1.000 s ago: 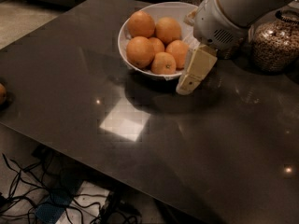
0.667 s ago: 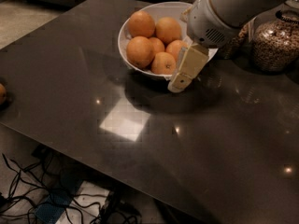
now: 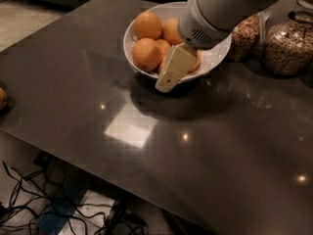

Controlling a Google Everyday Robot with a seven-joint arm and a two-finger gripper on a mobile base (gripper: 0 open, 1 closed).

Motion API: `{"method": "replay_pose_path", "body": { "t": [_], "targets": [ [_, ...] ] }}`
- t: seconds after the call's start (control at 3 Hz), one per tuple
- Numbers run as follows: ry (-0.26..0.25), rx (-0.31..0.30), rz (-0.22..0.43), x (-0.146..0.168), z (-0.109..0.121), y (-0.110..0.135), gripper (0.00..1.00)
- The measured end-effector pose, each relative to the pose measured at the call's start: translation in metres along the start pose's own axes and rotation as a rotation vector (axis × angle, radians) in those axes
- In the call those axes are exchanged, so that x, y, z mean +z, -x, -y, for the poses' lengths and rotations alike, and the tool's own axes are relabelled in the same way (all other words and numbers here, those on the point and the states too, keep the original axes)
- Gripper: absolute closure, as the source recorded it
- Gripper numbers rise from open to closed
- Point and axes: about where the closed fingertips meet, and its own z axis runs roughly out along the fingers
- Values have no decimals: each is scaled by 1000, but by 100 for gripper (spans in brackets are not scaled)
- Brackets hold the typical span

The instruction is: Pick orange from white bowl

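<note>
- The white bowl (image 3: 217, 58) sits toward the far side of the dark tabletop (image 3: 73, 87). It holds several oranges (image 3: 146, 54), packed so that they touch one another.
- The pincer (image 3: 172, 75) hangs at the bowl's near rim, its cream tip slanting down and outward. It sits in front of a mostly hidden orange (image 3: 196, 63). Whether the pincer is open or closed cannot be told from this view.
- The step in hand looks like the reach into the bowl, with the pick itself not yet made.
- To do it well, the pincer should be centred over the fruit rather than the rim, then lowered onto one orange with room on both sides. The right one looks least crowded.
- The approach should be straight down, since a sideways push could roll the neighbours or tip the bowl's thin wall.
- The grip should go across the widest part, because round, smooth skin is likely to slip if caught high.
- The lift should be vertical, keeping the thick arm (image 3: 220, 9) away from the glass jars (image 3: 288, 43) just beside the bowl.
</note>
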Motion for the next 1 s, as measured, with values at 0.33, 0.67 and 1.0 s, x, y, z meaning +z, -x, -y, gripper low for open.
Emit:
{"method": "replay_pose_path", "body": {
  "t": [0.33, 0.67, 1.0],
  "targets": [
    [0, 0, 0, 0, 0, 0, 0],
    [-21, 14, 13, 0, 2, 2, 0],
    [-25, 16, 70, 26, 12, 15, 0]
  ]
}}
